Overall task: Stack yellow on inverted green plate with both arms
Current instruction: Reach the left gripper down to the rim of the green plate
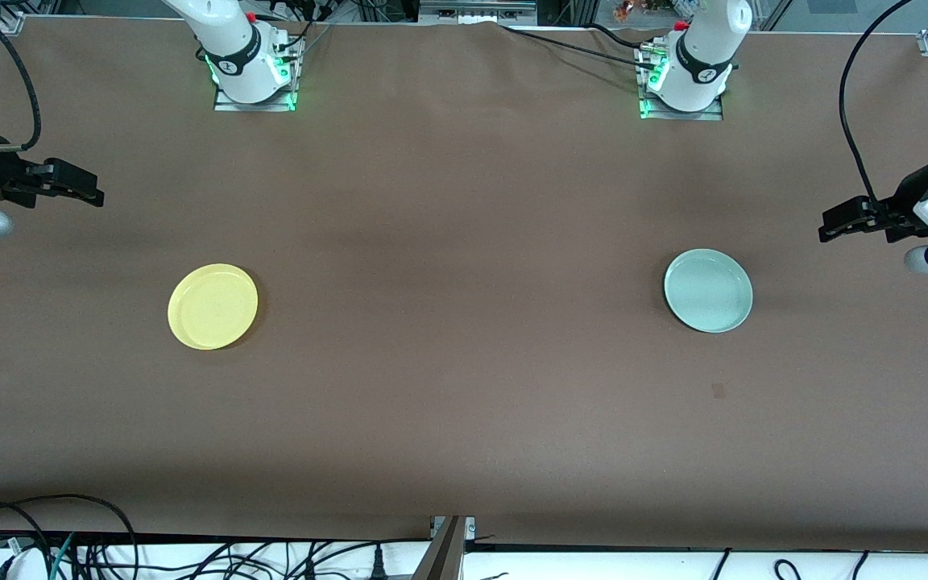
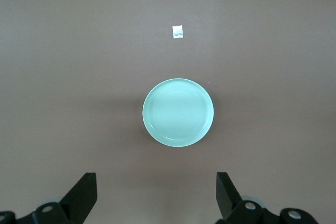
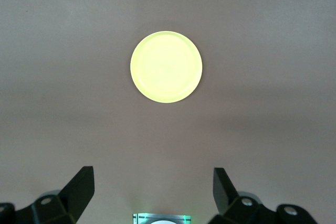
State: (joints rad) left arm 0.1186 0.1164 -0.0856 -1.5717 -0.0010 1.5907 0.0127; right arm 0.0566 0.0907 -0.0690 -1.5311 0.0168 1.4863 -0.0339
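The yellow plate [image 1: 213, 306] lies hollow side up on the brown table, toward the right arm's end; it also shows in the right wrist view [image 3: 166, 66]. The green plate [image 1: 708, 290] lies hollow side up toward the left arm's end; it also shows in the left wrist view [image 2: 178, 112]. My right gripper [image 1: 96, 195] hangs open and empty high over the table's edge at its own end, apart from the yellow plate. My left gripper [image 1: 826, 229] hangs open and empty high over the table at its own end, apart from the green plate. Both sets of jaws stand wide in the wrist views [image 2: 156, 178] [image 3: 153, 172].
A small square mark [image 1: 718, 391] sits on the table nearer to the front camera than the green plate; it also shows in the left wrist view [image 2: 178, 32]. The arm bases [image 1: 253, 76] [image 1: 683, 84] stand along the table's back edge. Cables [image 1: 93, 548] lie below the front edge.
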